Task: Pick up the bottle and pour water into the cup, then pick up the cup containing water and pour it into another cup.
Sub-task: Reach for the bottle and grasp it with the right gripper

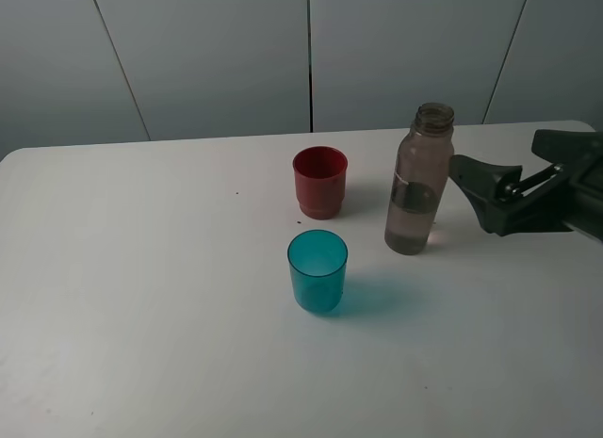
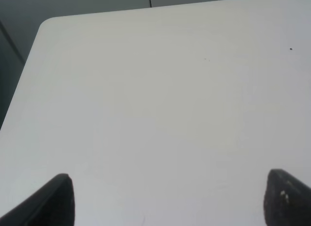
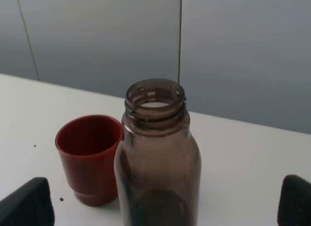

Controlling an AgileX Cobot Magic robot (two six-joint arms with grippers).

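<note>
Reaching for the bottle (image 1: 419, 179) from its 3 o'clock: your right tool (image 1: 494, 160) was spread, empty. Next likely needed: straddle, pinch.

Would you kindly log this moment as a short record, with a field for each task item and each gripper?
bottle: upright, uncapped, partly filled, right of both cups
teal cup: upright, in front of the red cup, apart from it
red cup: upright, looks empty
right gripper: open, facing the bottle, not touching it
left gripper: open, over bare table, holding nothing
stage: bottle not yet grasped
</note>
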